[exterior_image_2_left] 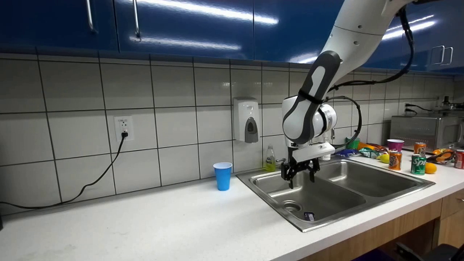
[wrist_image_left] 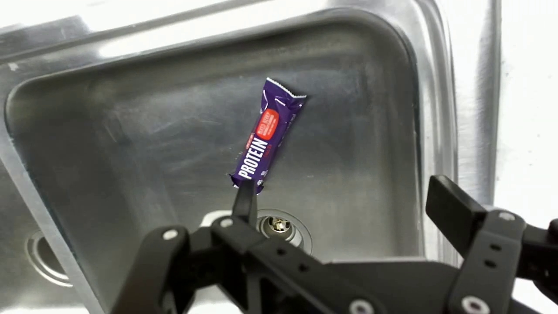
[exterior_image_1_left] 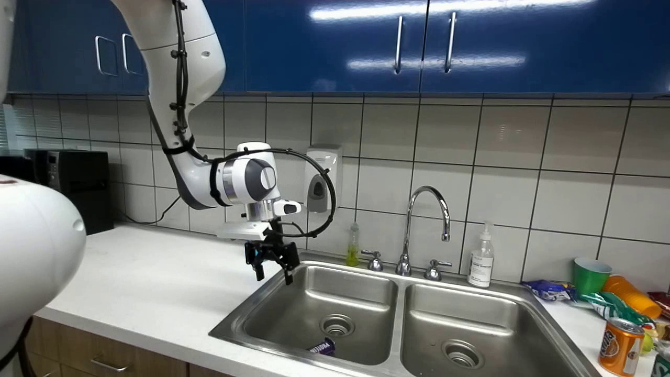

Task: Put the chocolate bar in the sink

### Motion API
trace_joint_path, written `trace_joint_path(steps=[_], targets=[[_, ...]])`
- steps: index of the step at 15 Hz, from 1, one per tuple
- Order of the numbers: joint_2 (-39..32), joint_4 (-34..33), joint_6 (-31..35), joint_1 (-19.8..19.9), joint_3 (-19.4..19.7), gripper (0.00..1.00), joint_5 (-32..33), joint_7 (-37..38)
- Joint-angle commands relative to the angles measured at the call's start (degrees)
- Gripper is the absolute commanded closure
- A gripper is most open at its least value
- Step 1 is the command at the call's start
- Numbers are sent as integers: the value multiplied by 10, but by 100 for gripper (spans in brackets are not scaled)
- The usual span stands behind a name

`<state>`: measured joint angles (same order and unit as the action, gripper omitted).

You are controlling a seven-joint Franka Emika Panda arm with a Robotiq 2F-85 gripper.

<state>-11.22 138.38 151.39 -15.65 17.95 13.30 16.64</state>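
OK, chocolate bar [wrist_image_left: 270, 131] is in the sink [exterior_image_1_left: 398, 314]: lying on the floor of the basin nearer the blue cup [exterior_image_2_left: 223, 177], just beside the drain [exterior_image_1_left: 337, 325], toward the front wall. Dark purple wrapper, PROTEIN legible in the wrist view, where one fingertip [wrist_image_left: 246, 200] overlaps its drain-side end. Steel under it is grey with faint scuffs. Gripper [exterior_image_1_left: 274, 278] hangs over the sink, jaws parted wide, well apart from the bar in both exterior views. White arm [exterior_image_2_left: 351, 50] bends down in front of the blue cabinets [exterior_image_1_left: 324, 47], black cabling strapped along it. Counter [exterior_image_2_left: 163, 224] is white on both sides of the steel, wood drawer fronts [exterior_image_1_left: 146, 345] below; blue cup stands upright near the tiled wall [exterior_image_2_left: 174, 87]. Along the sink's back edge: chrome faucet [exterior_image_1_left: 407, 230] between two handles [exterior_image_1_left: 375, 263], bottle of yellow-green liquid [exterior_image_2_left: 270, 159], pump bottle [exterior_image_1_left: 481, 262] with a white label. Wall carries a soap dispenser [exterior_image_1_left: 323, 178] and, further along, an outlet [exterior_image_2_left: 124, 127] with a black cord [exterior_image_2_left: 34, 207] plugged in. Cabinets are glossy, bright streaks reflected in the doors. Past the far basin is the clutter: green cup [exterior_image_1_left: 590, 277], tilted orange cup [exterior_image_1_left: 631, 296], snack packets [exterior_image_1_left: 549, 289], soda cans [exterior_image_2_left: 395, 160], an orange [exterior_image_2_left: 430, 168]. Silver appliance [exterior_image_2_left: 417, 132] sits behind that lot; black boxy appliance [exterior_image_1_left: 81, 183] stands at the opposite end, near the wall.
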Motion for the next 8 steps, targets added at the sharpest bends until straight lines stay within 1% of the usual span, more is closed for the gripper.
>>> trace_joint_path(steps=[1,3,8], targets=[[15,6,-11,52,-56,0,18,9],[23,10,-13,63,-72,0,16,8],[14,8,-11,69,-74,0,16,8]])
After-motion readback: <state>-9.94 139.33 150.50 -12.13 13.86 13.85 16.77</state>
